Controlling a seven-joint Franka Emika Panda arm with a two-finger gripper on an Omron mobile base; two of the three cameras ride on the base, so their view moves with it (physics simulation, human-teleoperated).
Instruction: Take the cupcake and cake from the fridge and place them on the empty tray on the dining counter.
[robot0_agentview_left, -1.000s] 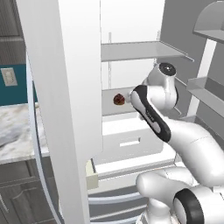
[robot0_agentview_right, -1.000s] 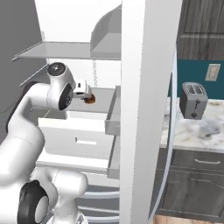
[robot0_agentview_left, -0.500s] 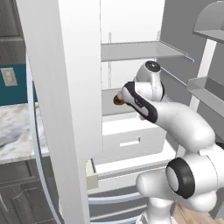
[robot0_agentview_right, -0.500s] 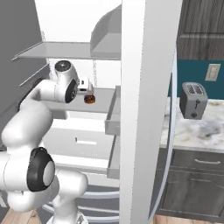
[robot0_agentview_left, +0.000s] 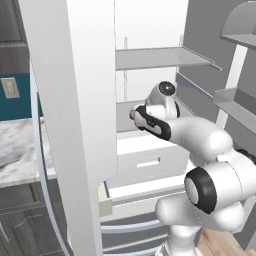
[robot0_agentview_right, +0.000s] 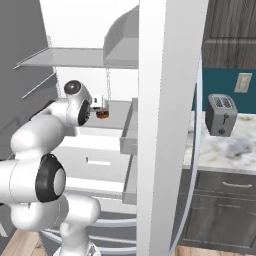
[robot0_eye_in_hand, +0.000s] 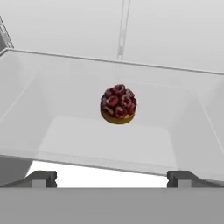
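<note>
The cake (robot0_eye_in_hand: 118, 104), small, round and dark brown with reddish bits on top, sits on a white shelf inside the open fridge (robot0_agentview_left: 150, 30). From the right base view the cake (robot0_agentview_right: 102, 114) lies just beyond my hand. My gripper (robot0_eye_in_hand: 112, 179) is open, its two dark fingertips (robot0_eye_in_hand: 41, 178) wide apart, short of the cake and touching nothing. The arm reaches into the fridge, with the gripper (robot0_agentview_right: 98, 108) level with that shelf. In the left base view the gripper (robot0_agentview_left: 133, 113) points left, toward the cake. The cupcake, tray and dining counter are out of view.
The open fridge door (robot0_agentview_left: 65, 125) stands close on the arm's left, another door edge (robot0_agentview_right: 165, 125) on its right. A glass shelf (robot0_agentview_left: 160, 57) hangs above the hand, white drawers (robot0_agentview_left: 147, 162) below. A grey toaster (robot0_agentview_right: 220, 114) sits on a marble wall counter (robot0_agentview_right: 235, 150).
The arm has stretched further into the fridge, carrying the hand closer to the cake. The jaws stay open and the cake has not moved.
</note>
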